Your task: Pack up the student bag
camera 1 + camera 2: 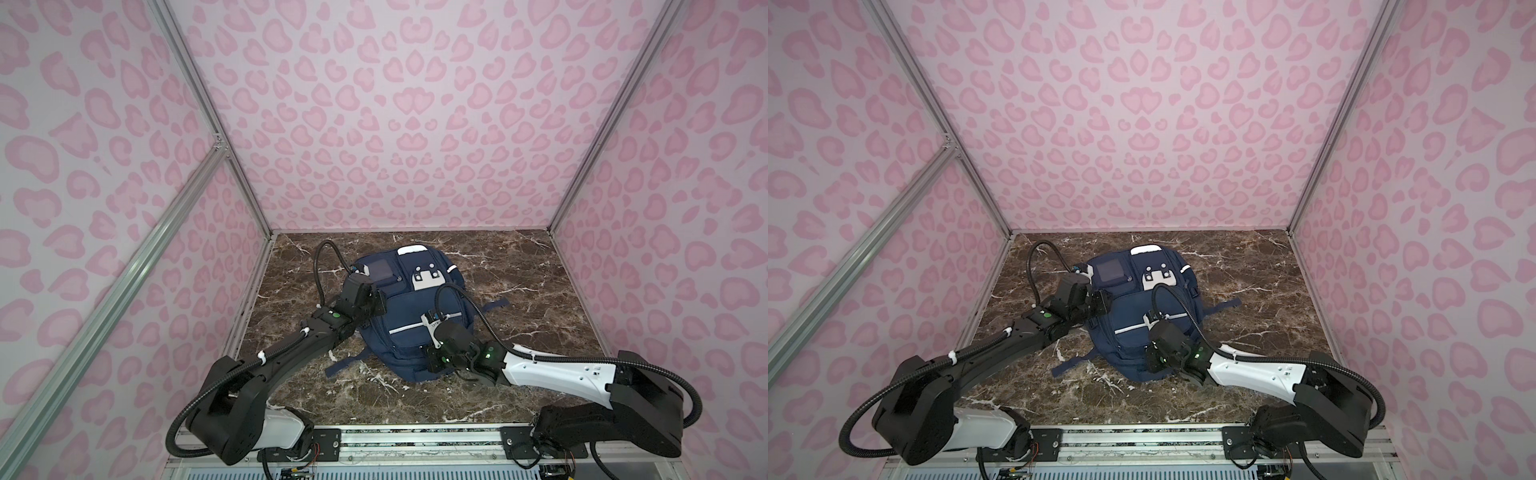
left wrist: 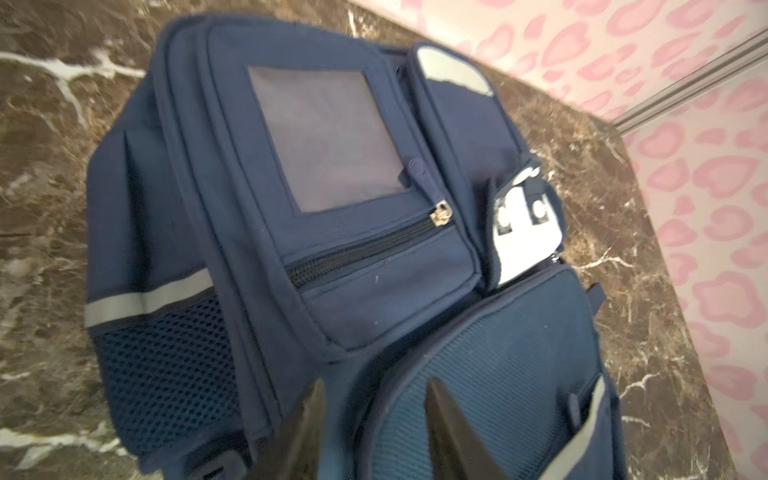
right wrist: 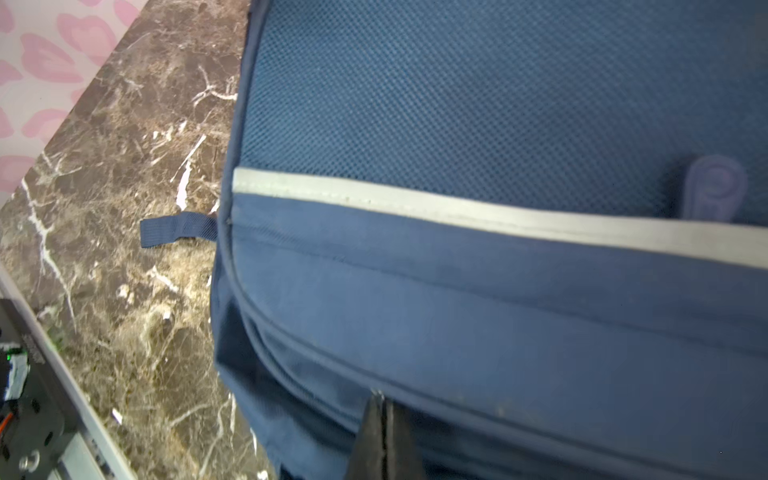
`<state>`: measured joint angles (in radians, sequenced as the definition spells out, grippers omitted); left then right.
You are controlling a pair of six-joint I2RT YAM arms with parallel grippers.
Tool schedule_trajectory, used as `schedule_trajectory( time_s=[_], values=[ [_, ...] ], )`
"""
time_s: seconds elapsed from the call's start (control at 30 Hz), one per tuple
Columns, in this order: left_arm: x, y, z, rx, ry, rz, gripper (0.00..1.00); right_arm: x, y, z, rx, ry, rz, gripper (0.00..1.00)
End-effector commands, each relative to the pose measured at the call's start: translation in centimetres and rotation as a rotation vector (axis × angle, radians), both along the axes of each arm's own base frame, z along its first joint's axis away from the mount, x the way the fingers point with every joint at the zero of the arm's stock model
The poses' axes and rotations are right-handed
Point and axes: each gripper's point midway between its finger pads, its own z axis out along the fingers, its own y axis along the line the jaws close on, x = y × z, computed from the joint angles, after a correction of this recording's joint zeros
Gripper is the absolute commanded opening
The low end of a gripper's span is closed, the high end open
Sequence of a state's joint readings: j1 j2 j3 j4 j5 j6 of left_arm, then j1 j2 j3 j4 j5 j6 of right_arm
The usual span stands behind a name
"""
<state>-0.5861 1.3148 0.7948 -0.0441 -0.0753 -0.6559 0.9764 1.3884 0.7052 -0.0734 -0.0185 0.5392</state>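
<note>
In both top views we count one student bag (image 1: 409,316) (image 1: 1133,320), navy blue, lying flat and front-up near the middle of the brown marble table (image 1: 540,291). Its white handle patch (image 1: 412,249) points to 12 o'clock and its base to 6 o'clock. A white flap (image 1: 426,279) with dark dots sits near the top, with one window pocket (image 1: 381,268) beside it toward 9 o'clock. A pale reflective stripe crosses the front pocket. Two strap ends poke out, one at 3 o'clock and one at 7 o'clock. We count two arms: the left arm (image 1: 291,349) meets the bag at its 9 o'clock edge, and the right arm (image 1: 552,368) at its 5 o'clock corner.

In the left wrist view, slightly blurred, the left gripper (image 2: 374,386) hangs just over the student bag (image 2: 332,266). Its two fingers are spread and released, grasping nothing; only bag fabric shows between them. Here we count one window pocket, one zipper with one metal slider, one mesh side pocket under one grey stripe, and two dark dots on the flap.

In the right wrist view the right gripper (image 3: 379,415) is clenched, its two fingers pressed together, the tips against the student bag (image 3: 498,311) at a piped seam. We cannot tell whether any cloth is pinched. We count one reflective stripe, one rubber zipper pull and one strap loop lying on the marble.
</note>
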Motion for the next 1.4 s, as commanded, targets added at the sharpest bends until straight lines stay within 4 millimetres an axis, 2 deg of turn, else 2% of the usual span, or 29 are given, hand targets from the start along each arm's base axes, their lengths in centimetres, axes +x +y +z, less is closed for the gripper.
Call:
schedule_trajectory(
  time_s=[0.0,0.17,0.23,0.3,0.37,0.47,0.57,0.63,0.73,0.77,0.8,0.87,0.9,0.93,0.97,1.0,1.07,1.1,1.23,1.3,1.37],
  values=[
    [-2.4,0.2,-0.8,-0.043,0.034,0.019,0.51,0.7,1.2,0.4,0.045,-0.009,-0.019,0.00],
    [-6.7,-2.6,-2.2,-0.155,0.073,-0.045,0.52,0.3,2.7,0.1,0.079,0.025,0.014,0.00],
    [-7.5,-3.6,-2.6,-0.129,0.082,-0.062,0.53,0.2,2.9,0.2,0.073,0.020,0.022,0.00],
    [-7.6,-4.2,-3.5,-0.086,0.099,-0.070,0.53,0.2,2.8,0.2,0.074,0.015,0.020,0.00],
    [-7.5,-4.5,-5.3,-0.036,0.146,-0.076,0.53,0.2,2.4,0.2,0.066,0.006,0.014,0.00],
    [-7.5,-4.1,-7.5,0.034,0.193,-0.065,0.49,0.2,1.3,0.1,0.025,-0.008,-0.001,0.00],
    [-7.6,-3.7,-7.8,0.047,0.194,-0.052,0.42,0.3,-0.3,-0.3,-0.010,-0.014,-0.027,0.00],
    [-7.5,-3.2,-7.6,0.067,0.188,-0.041,0.41,0.3,-1.3,-0.6,-0.015,-0.006,-0.047,0.00],
    [-7.6,-2.4,-7.3,0.096,0.173,-0.019,0.53,0.4,-2.0,-0.6,-0.010,-0.005,-0.062,0.00],
    [-7.6,-2.2,-7.3,0.094,0.171,-0.013,0.62,0.4,-2.0,-0.6,-0.005,-0.005,-0.062,0.00],
    [-7.5,-2.3,-7.3,0.087,0.170,-0.012,0.66,0.4,-1.9,-0.7,0.000,-0.004,-0.061,0.00],
    [-7.3,-3.3,-7.5,0.051,0.164,-0.032,0.66,0.4,-1.4,-0.7,0.019,0.004,-0.056,0.00],
    [-7.1,-3.7,-7.5,0.041,0.161,-0.040,0.63,0.4,-1.1,-0.7,0.028,0.007,-0.051,0.00],
    [-6.9,-4.2,-7.5,0.035,0.158,-0.050,0.55,0.4,-0.8,-0.6,0.033,0.009,-0.044,0.00],
    [-6.7,-4.5,-7.4,0.033,0.155,-0.055,0.45,0.5,-0.8,-0.7,0.032,0.011,-0.044,0.00],
    [-6.5,-4.7,-7.2,0.034,0.154,-0.056,0.30,0.6,-0.9,-0.6,0.024,0.009,-0.050,0.00],
    [-6.4,-4.5,-6.9,0.049,0.151,-0.050,0.09,0.8,-1.9,-0.6,-0.018,-0.007,-0.073,0.00],
    [-6.4,-4.0,-6.7,0.062,0.146,-0.041,0.04,1.0,-3.0,-0.7,-0.056,-0.022,-0.096,0.00],
    [-6.9,-1.9,-6.3,0.064,0.152,-0.020,0.03,2.4,-9.5,-1.6,-0.259,-0.075,-0.259,0.00],
    [-7.0,-1.3,-5.8,0.013,0.161,-0.029,0.03,2.7,-11.9,-1.9,-0.291,-0.070,-0.308,0.00],
    [-7.2,-1.0,-5.3,-0.035,0.164,-0.049,0.03,3.1,-13.3,-2.1,-0.265,-0.047,-0.347,0.00]
  ],
)
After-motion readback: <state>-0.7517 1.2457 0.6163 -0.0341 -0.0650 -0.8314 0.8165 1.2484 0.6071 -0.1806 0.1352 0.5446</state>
